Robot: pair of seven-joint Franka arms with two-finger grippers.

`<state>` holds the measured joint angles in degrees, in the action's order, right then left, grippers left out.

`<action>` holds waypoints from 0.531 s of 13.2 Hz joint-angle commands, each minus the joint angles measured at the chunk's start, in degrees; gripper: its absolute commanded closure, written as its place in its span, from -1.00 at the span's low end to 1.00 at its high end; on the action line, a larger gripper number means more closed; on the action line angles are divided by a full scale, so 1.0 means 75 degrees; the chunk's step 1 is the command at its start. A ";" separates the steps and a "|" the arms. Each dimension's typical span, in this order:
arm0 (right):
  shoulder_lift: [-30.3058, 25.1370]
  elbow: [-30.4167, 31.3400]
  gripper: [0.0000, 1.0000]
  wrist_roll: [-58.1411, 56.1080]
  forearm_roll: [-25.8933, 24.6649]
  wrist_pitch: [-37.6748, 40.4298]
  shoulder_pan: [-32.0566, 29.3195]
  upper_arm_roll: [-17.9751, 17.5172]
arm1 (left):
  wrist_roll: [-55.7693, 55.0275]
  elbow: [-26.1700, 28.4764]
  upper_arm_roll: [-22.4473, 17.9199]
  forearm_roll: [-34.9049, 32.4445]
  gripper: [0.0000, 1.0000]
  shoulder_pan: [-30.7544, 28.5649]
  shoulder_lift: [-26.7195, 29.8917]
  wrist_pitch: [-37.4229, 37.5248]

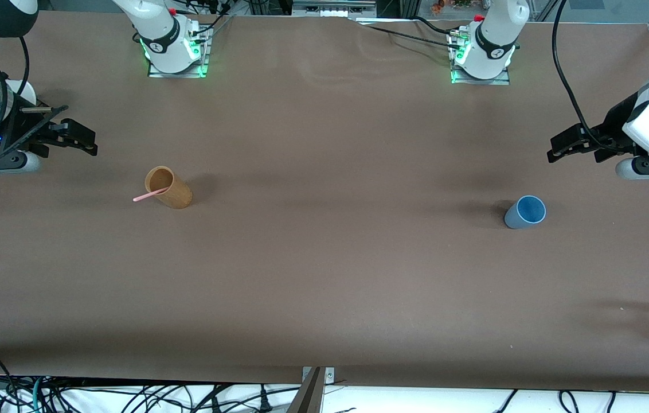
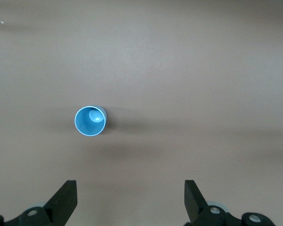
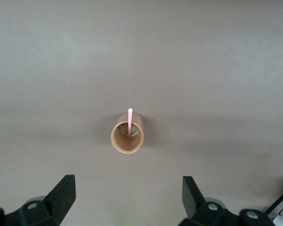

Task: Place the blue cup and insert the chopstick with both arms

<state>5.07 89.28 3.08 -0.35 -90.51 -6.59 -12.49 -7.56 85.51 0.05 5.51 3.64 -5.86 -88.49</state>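
Two grippers, left gripper (image 1: 556,150) and right gripper (image 1: 88,143), spread wide, holding nothing. Blue cup (image 1: 525,212) untouched; chopstick (image 1: 149,195) in tan holder (image 1: 168,187), leaning toward 8 o'clock. Nothing done yet.

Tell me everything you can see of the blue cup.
The blue cup is small, plain and cylindrical, with no handle; it looks like plastic. It stands upright and empty on the brown table, toward the left arm's end. Nothing touches it. The left end effector hangs above it, open.
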 commanded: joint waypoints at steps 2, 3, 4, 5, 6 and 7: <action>0.0086 -0.0115 -1.00 0.0046 -0.0059 -0.0143 -0.0024 -0.0034 | -0.0105 -0.0443 -0.0006 -0.0196 -1.00 -0.0017 -0.0191 0.0151; 0.0097 -0.0138 -1.00 0.0034 -0.0048 -0.0154 -0.0024 -0.0034 | -0.0105 -0.0444 -0.0006 -0.0196 -1.00 -0.0017 -0.0192 0.0151; 0.0097 -0.0138 -1.00 0.0046 -0.0047 -0.0154 -0.0024 -0.0034 | -0.0105 -0.0444 -0.0006 -0.0196 -1.00 -0.0005 -0.0192 0.0151; 0.0097 -0.0138 -1.00 0.0046 -0.0047 -0.0143 -0.0024 -0.0034 | -0.0116 -0.0444 -0.0006 -0.0196 -1.00 -0.0005 -0.0192 0.0151; 0.0097 -0.0138 -1.00 0.0046 -0.0059 -0.0154 -0.0024 -0.0034 | -0.0105 -0.0444 -0.0006 -0.0196 -1.00 -0.0005 -0.0192 0.0151; 0.0097 -0.0138 -1.00 0.0046 -0.0059 -0.0189 -0.0012 -0.0034 | -0.0105 -0.0455 -0.0006 -0.0196 -1.00 -0.0005 -0.0192 0.0151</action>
<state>5.40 89.28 3.09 -0.35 -91.76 -6.59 -12.49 -7.68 84.49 -0.10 5.51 3.47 -6.09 -88.50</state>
